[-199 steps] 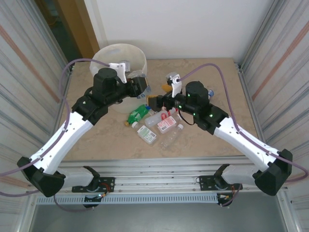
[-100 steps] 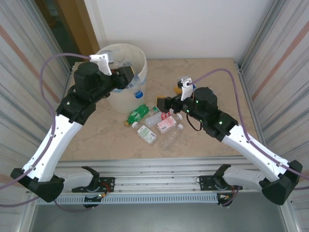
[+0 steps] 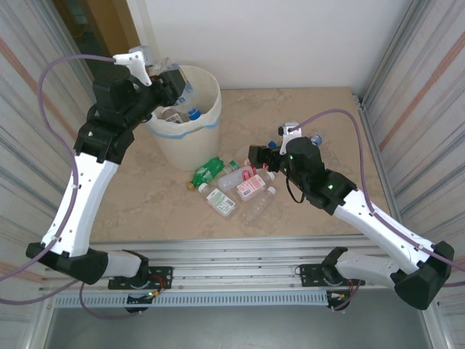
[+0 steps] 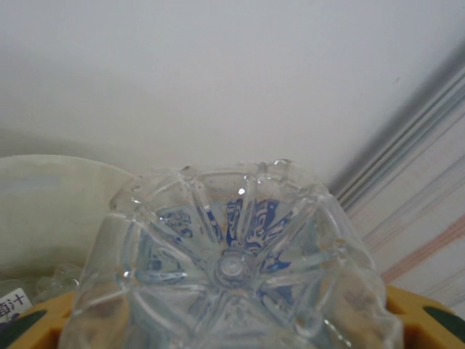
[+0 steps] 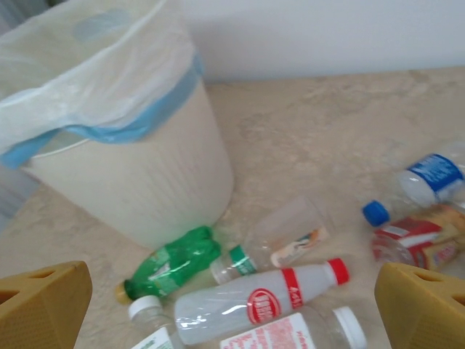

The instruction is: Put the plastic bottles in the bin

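The left gripper point(image 3: 174, 83) clamps a clear plastic bottle point(image 4: 232, 269) with a fluted base, cap-down over the round cream bin point(image 3: 182, 145). The right gripper point(image 5: 232, 309) hangs spread wide above loose bottles point(image 5: 254, 299) on the marbled table point(image 5: 327, 138).

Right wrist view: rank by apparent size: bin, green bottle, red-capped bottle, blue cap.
1. bin, by far the largest
2. red-capped bottle
3. green bottle, crumpled and a bit farther from the camera, so its gap to 2 is unsure
4. blue cap
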